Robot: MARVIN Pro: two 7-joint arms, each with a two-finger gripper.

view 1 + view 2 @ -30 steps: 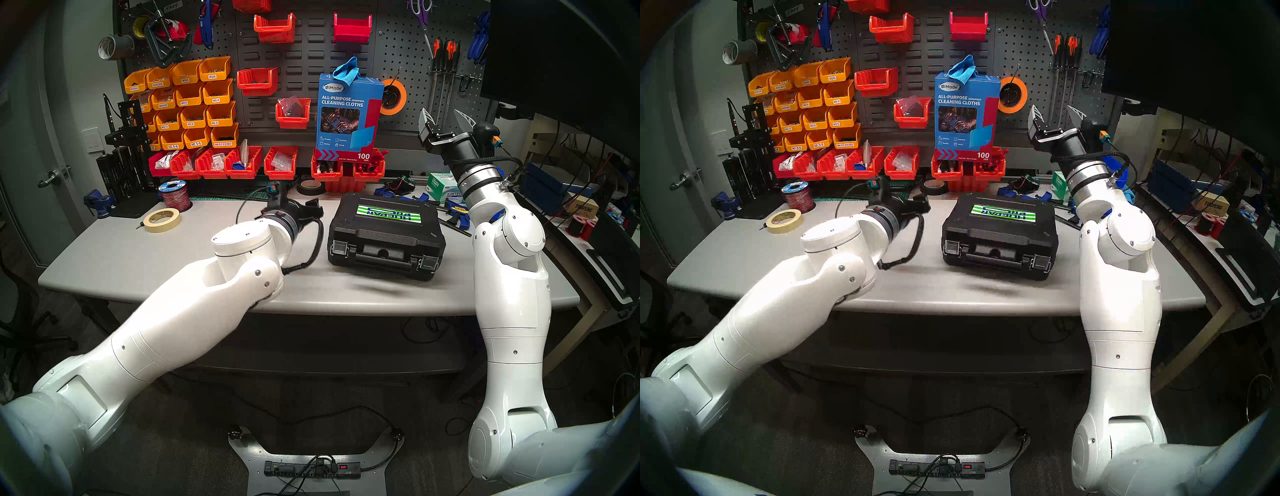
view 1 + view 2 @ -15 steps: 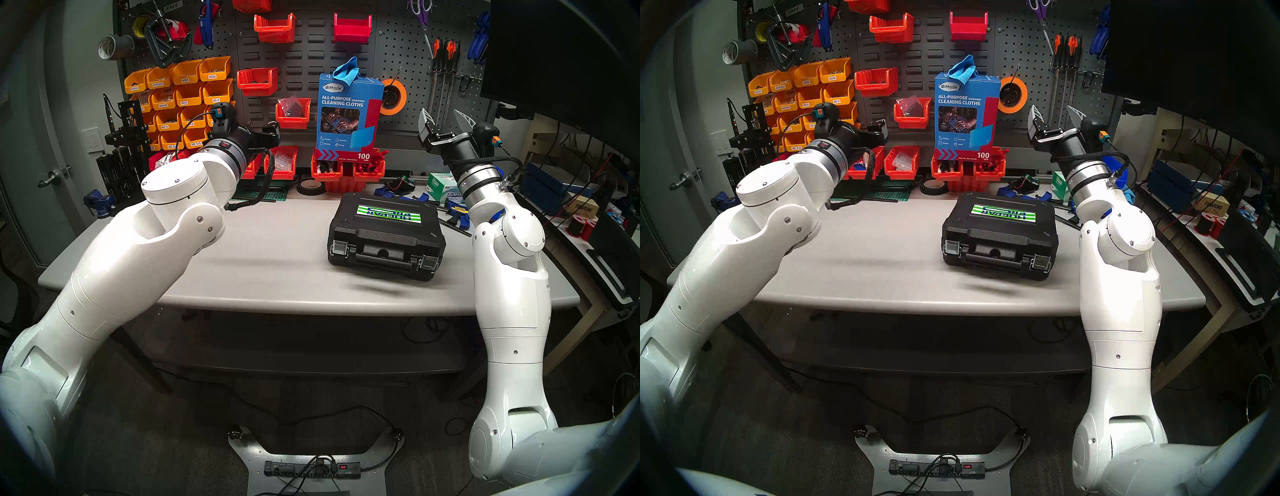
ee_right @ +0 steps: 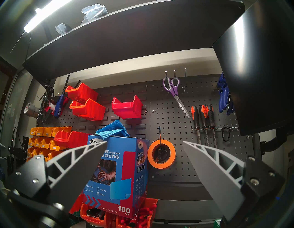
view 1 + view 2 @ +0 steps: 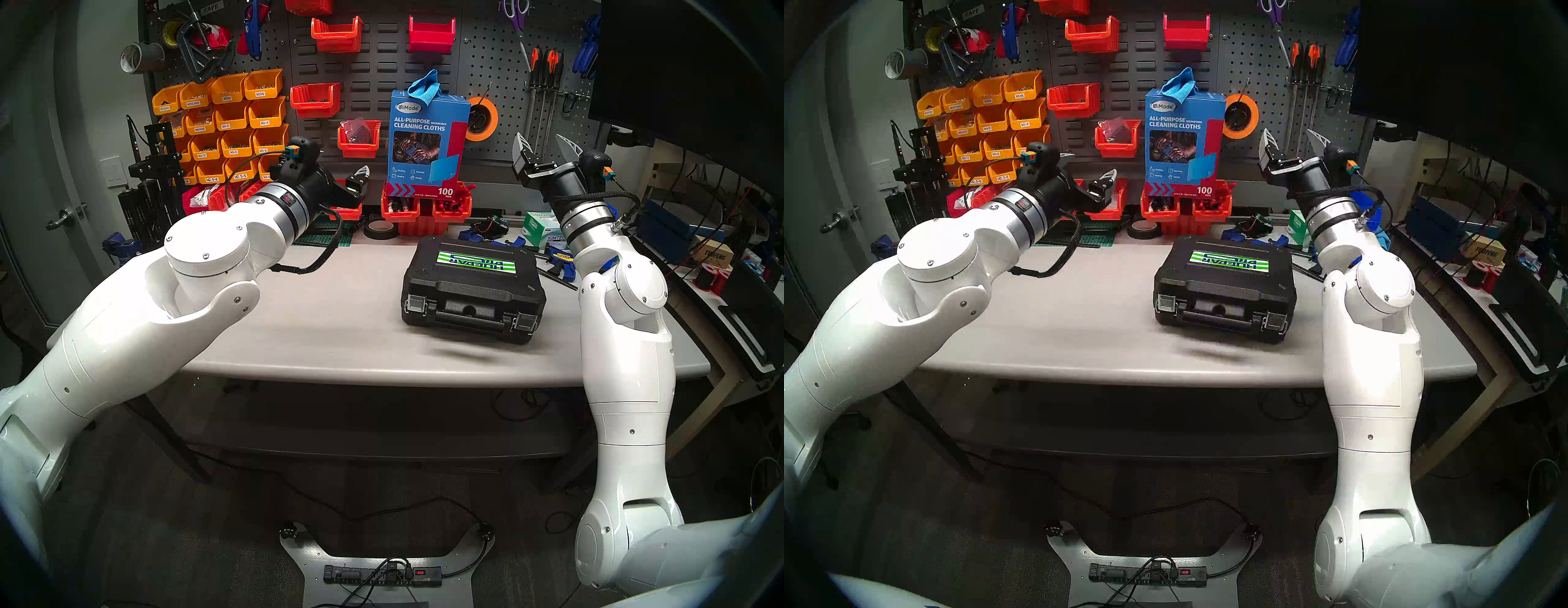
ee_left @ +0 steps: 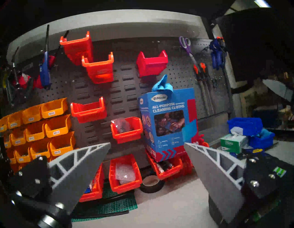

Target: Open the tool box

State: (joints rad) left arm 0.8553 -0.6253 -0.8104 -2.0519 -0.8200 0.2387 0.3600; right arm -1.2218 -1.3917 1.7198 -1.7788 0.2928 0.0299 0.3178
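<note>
**Closed tool box on a workbench**

A black textured tool box (image 4: pixel 473 288) lies flat on the grey table (image 4: pixel 339 322), lid shut, striped green-white-blue label on top, two silver latches and a handle facing the robot. The left gripper (image 5: pixel 147 148) and right gripper (image 3: pixel 144 147) hover above, jaws spread, empty.

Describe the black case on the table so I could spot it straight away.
On the grey table below the pegboard, look right of centre, in front of the tall blue cleaning-cloth box. The tool box lies flat and shut there: the only black briefcase-shaped case, with a green, white and blue striped label and two silver latches.
</note>
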